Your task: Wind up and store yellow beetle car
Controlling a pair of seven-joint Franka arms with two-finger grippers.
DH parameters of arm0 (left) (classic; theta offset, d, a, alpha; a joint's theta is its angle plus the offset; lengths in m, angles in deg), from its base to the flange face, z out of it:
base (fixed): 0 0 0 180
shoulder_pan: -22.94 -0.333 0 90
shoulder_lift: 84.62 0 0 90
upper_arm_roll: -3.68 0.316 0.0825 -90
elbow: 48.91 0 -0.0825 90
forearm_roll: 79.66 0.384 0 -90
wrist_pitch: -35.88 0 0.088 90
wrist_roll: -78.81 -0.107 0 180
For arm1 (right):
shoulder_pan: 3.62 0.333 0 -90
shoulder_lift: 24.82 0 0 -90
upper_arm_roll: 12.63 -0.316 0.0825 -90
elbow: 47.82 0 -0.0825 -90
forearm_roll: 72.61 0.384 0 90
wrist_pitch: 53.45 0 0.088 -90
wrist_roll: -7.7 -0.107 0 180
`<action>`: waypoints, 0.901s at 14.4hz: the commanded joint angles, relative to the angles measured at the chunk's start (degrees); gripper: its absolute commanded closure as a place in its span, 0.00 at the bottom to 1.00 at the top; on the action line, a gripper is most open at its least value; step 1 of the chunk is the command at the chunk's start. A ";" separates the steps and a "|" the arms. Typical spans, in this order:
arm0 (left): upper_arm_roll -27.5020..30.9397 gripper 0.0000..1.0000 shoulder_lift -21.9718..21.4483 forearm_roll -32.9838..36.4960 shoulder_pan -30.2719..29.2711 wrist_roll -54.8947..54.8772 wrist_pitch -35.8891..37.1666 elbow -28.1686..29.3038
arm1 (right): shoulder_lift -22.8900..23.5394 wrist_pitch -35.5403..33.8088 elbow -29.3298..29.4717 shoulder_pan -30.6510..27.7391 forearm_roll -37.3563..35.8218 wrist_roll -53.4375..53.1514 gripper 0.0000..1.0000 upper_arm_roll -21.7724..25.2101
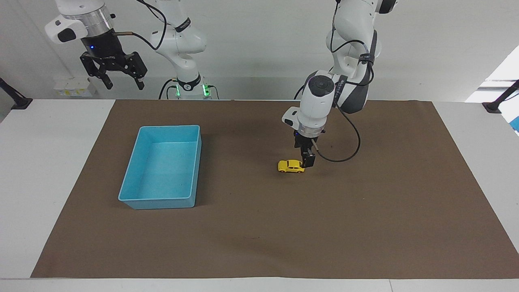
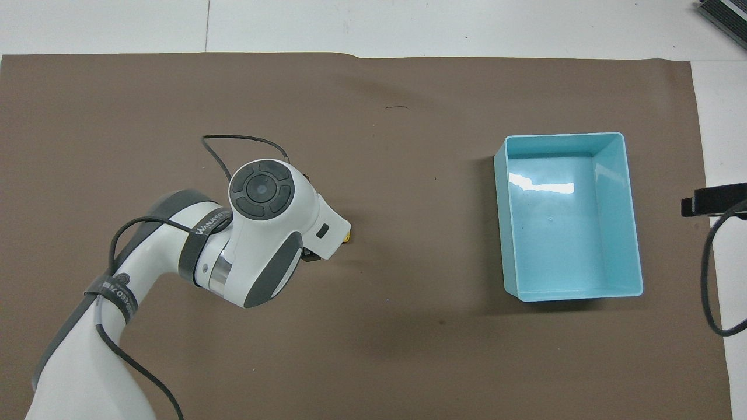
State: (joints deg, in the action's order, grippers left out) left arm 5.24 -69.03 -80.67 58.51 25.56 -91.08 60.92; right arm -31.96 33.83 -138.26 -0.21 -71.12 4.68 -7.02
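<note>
Left gripper, jaws wide, comes down above the yellow beetle car; right gripper waits, spread.

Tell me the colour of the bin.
Light blue bin; it shows best in the facing view.

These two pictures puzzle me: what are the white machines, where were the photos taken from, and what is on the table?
They are two robot arms, each ending in a two-finger gripper. One picture looks across the table at the robots; the other looks steeply down from above their end. On the brown mat stand a tiny yellow car and a blue bin, which has nothing in it. The left gripper has its fingers open, still above the car and on its way down; nothing is held yet. From above, the arm hides nearly all of the car. The right gripper waits, open, raised above its end of the table.
</note>
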 commanded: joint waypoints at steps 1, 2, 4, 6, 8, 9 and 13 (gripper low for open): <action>1.34 0.00 2.06 2.84 2.39 0.51 -3.46 0.91 | -1.12 -0.54 -1.06 -0.34 0.44 0.82 0.00 -0.25; 1.34 0.00 2.94 4.34 2.65 1.47 -3.64 0.83 | -1.12 -0.54 -1.06 -0.34 0.44 0.82 0.00 -0.25; 1.34 0.00 4.26 6.19 3.45 3.84 -4.25 0.83 | -1.12 -0.54 -0.97 -0.34 0.44 0.82 0.00 -0.25; 1.34 0.00 4.35 6.81 3.62 3.94 -4.35 0.83 | -1.12 -0.54 -1.06 -0.34 0.44 0.82 0.00 -0.24; 1.34 0.00 4.35 7.51 3.62 3.94 -4.26 0.83 | -1.12 -0.54 -1.06 -0.34 0.44 0.82 0.00 -0.25; 1.43 0.00 4.35 7.60 3.62 4.11 -3.91 0.74 | -1.12 -0.54 -1.06 -0.34 0.44 0.82 0.00 -0.16; 1.17 1.00 4.53 8.40 2.93 4.03 -4.16 0.47 | -1.12 -0.54 -0.97 -0.34 0.44 0.82 0.00 -0.25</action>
State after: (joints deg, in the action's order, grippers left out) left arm 5.52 -64.31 -73.99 60.79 28.36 -94.29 61.02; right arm -31.96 33.83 -138.26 -0.21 -71.12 4.68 -7.02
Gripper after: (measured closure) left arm 0.344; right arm 0.000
